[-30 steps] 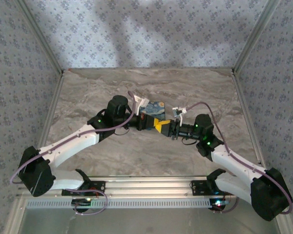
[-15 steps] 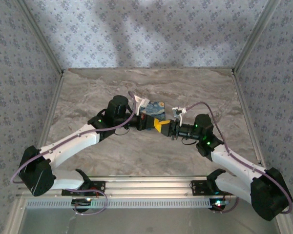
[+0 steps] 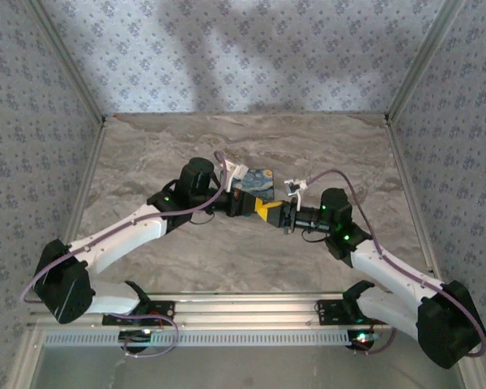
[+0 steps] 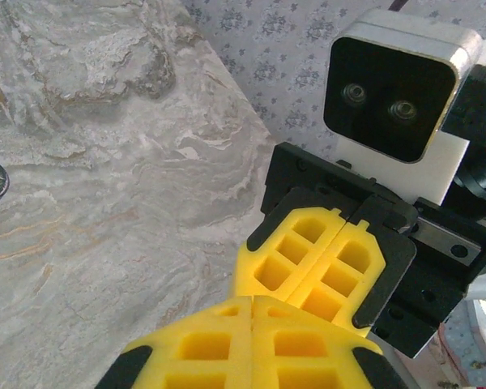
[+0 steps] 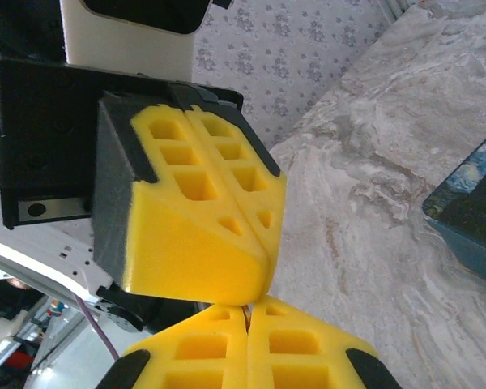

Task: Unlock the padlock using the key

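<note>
Beside blue box (image 3: 260, 179) edge, left claw (image 4: 253, 312) and right claw (image 5: 247, 322) closed (tips touching)

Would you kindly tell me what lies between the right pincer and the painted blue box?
Just bare marble tabletop, as the right wrist view shows: nothing sits between the right pincer and the blue box.

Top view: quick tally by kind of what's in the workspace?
Arms: 2, left arm, right arm
Pincers: 2, left pincer, right pincer, both shut, tips meeting
Boxes: 1, box, blue
Total: 5
</note>
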Action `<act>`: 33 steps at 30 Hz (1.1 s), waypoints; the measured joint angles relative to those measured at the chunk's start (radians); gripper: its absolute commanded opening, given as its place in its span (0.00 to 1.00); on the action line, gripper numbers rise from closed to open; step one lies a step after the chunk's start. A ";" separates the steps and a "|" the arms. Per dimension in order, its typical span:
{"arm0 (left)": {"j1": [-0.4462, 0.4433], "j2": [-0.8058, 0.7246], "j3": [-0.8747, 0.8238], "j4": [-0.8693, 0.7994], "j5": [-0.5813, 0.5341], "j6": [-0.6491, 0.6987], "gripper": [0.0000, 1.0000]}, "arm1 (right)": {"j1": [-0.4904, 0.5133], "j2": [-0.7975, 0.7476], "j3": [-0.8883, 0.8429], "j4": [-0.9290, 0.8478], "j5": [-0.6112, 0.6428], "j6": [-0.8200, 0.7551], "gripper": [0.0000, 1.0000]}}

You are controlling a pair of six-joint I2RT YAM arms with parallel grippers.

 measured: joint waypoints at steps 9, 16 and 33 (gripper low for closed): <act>0.108 -0.050 0.016 -0.009 -0.033 0.009 0.49 | -0.094 0.091 0.017 -0.106 0.015 -0.066 0.00; 0.112 -0.113 -0.152 0.008 -0.132 0.018 0.54 | -0.142 0.337 0.126 -0.058 0.016 -0.073 0.00; 0.129 0.150 -0.310 0.206 -0.239 -0.002 0.64 | -0.188 0.707 0.358 -0.111 0.094 -0.107 0.00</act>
